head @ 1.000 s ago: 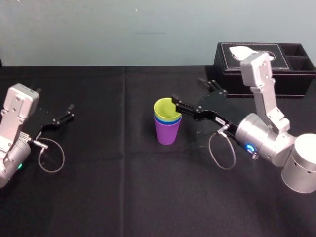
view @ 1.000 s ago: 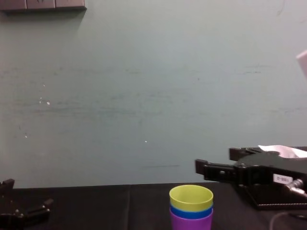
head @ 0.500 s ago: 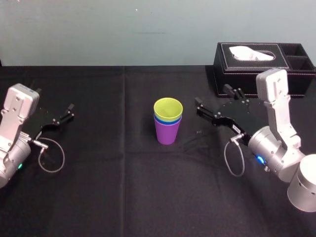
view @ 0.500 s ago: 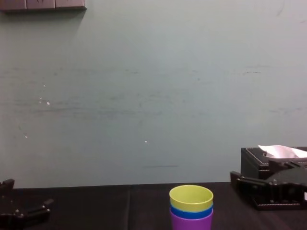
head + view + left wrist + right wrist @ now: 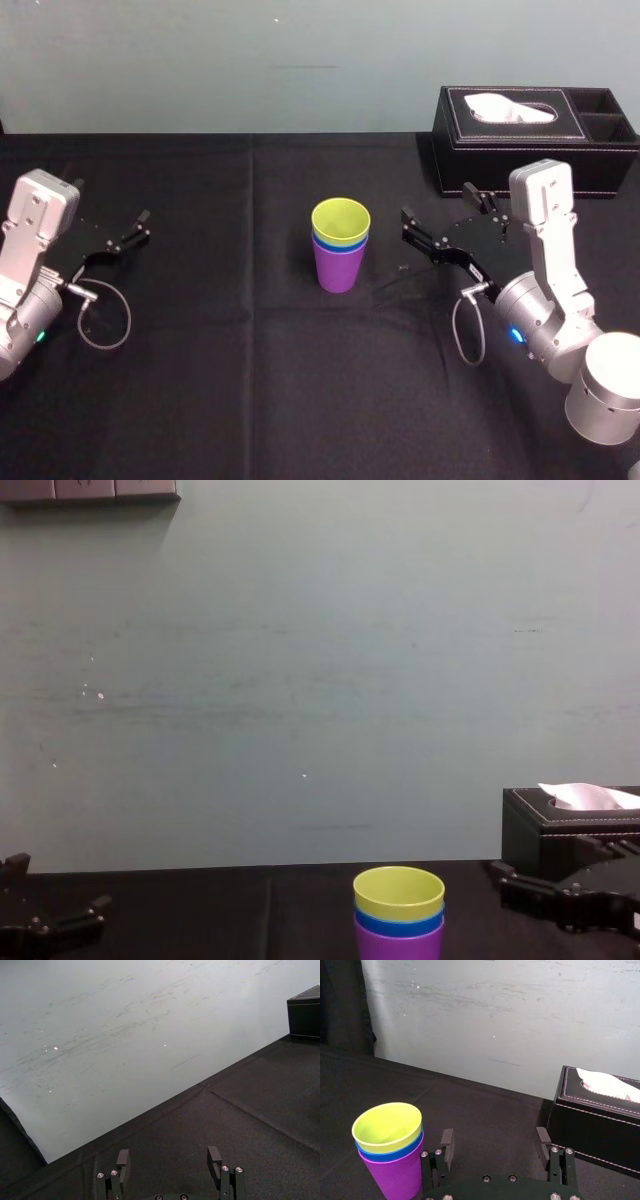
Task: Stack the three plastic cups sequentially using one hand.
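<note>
Near left: left gripper (image 5: 169, 1156) low over the black table (image 5: 250, 390), fingers spread, nothing between them, well apart from the cups

Near right: right gripper (image 5: 495, 1136) just beside the stack on its right, fingers spread wide and empty, touching no cup

Mid-table: three plastic cups (image 5: 339, 250) nested in one upright stack. The purple cup (image 5: 338, 270) stands on the cloth at the bottom. The blue cup (image 5: 325, 243) sits inside it and shows as a narrow band. The yellow-green cup (image 5: 340, 220) is on top, mouth up and empty

Far right: black tissue box (image 5: 520, 140), white tissue (image 5: 505, 106) poking from its slot. Behind it, a pale teal wall (image 5: 200, 60)
</note>
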Robot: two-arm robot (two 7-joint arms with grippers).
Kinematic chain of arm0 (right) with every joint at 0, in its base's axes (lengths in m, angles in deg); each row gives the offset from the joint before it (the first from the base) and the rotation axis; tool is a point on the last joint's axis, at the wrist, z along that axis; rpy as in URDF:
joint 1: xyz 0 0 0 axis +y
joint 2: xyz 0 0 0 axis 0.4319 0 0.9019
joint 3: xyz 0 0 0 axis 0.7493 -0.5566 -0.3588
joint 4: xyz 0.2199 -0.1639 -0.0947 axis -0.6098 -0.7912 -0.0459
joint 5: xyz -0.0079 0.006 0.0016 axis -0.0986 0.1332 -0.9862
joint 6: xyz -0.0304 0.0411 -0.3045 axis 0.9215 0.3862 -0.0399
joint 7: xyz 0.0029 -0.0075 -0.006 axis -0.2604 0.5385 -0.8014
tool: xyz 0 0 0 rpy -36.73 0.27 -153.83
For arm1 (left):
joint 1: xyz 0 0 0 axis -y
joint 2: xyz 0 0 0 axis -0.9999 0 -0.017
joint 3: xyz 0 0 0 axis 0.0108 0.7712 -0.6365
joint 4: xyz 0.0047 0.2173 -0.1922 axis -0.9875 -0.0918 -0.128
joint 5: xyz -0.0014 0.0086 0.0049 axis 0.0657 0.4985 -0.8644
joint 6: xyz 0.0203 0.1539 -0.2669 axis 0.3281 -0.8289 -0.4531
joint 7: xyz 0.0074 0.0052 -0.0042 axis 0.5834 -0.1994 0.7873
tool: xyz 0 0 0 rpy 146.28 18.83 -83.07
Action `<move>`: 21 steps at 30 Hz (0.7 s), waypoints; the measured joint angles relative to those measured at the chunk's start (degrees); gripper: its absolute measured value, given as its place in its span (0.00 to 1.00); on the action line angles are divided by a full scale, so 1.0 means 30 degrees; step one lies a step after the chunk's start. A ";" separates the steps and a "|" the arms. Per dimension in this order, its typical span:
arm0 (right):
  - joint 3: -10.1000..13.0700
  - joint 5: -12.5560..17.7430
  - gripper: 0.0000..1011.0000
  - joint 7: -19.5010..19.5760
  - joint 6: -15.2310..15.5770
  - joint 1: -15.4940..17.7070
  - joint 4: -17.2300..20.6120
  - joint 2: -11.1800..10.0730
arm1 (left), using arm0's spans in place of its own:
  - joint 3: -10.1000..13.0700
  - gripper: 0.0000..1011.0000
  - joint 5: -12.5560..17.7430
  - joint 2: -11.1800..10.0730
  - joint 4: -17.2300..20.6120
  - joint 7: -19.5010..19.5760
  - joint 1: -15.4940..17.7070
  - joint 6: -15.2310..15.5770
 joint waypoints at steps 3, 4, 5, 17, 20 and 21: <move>0.0151 -0.0149 0.99 -0.0016 -0.0053 -0.0017 -0.0136 0.0188 | 0.0000 1.00 0.0001 -0.0001 0.0001 0.0000 0.0000 0.0000; 0.0179 -0.0150 0.99 -0.0030 -0.0065 -0.0020 -0.0151 0.0208 | 0.0001 1.00 -0.0001 0.0000 0.0001 0.0000 -0.0001 0.0000; 0.0177 -0.0150 0.99 -0.0033 -0.0067 -0.0020 -0.0150 0.0209 | -0.0001 1.00 0.0000 0.0000 0.0000 0.0000 0.0000 -0.0001; 0.0120 -0.0159 0.99 -0.0034 -0.0056 -0.0012 -0.0114 0.0171 | 0.0000 1.00 0.0000 0.0000 0.0001 0.0000 -0.0001 0.0000; 0.0113 -0.0159 0.99 -0.0034 -0.0051 -0.0007 -0.0106 0.0167 | -0.0001 1.00 0.0000 -0.0001 0.0001 0.0000 -0.0001 0.0000; 0.0112 -0.0159 0.99 -0.0033 -0.0050 -0.0006 -0.0106 0.0165 | 0.0000 1.00 0.0000 0.0001 0.0001 0.0000 -0.0001 0.0001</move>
